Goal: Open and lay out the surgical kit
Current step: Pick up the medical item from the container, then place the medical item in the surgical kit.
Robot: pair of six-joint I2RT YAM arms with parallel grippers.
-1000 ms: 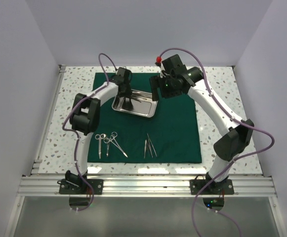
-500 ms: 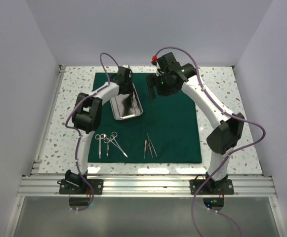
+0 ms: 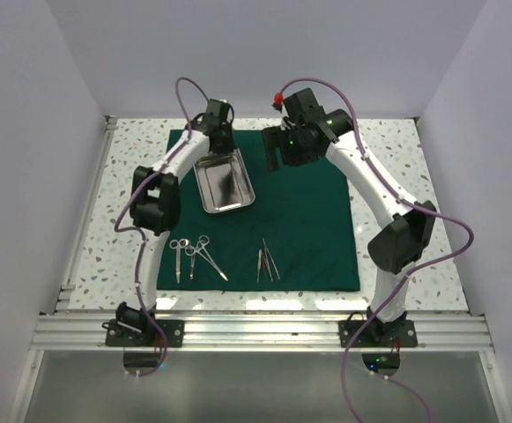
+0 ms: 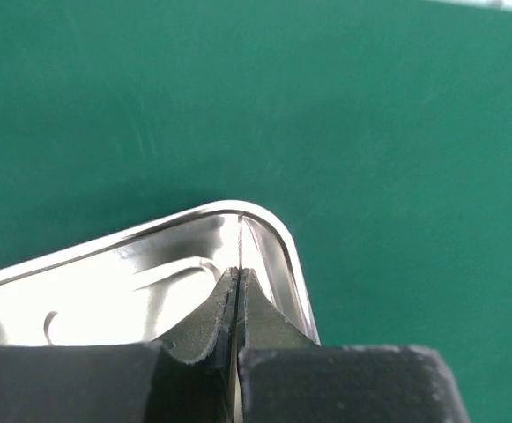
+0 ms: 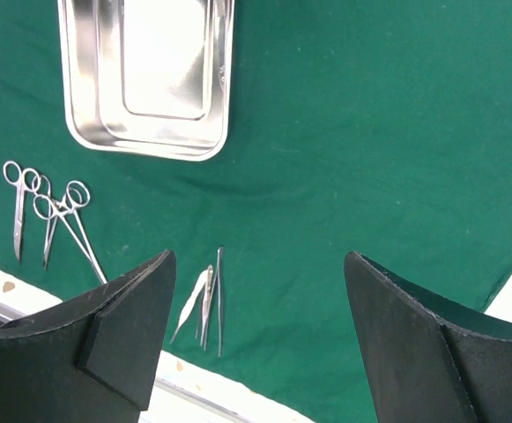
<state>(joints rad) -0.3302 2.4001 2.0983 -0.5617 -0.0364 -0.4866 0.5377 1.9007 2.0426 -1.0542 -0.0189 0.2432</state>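
Caller: Instruments line the near edge of the green cloth (image 3: 317,229), with ring-handled tools (image 3: 192,256) on the left and tweezers (image 3: 267,263) near the middle, all pointing roughly near to far.

Analyst: Just beyond them sits the steel tray (image 3: 238,199), on the left half of the cloth. Its long axis runs near to far as well, far end leaning a touch leftward.

Caller: Who's got it?

Analyst: Neither gripper. The left one is shut above the far end, so the tray stretches from there back toward the bases.

Caller: Lifted or resting?

Analyst: Resting on the cloth.

Caller: And the right gripper (image 5: 260,257)?

Analyst: Jaws spread wide, holding nothing. It hovers over the cloth beside the tray's far end, clear of it, with the tray to its left.
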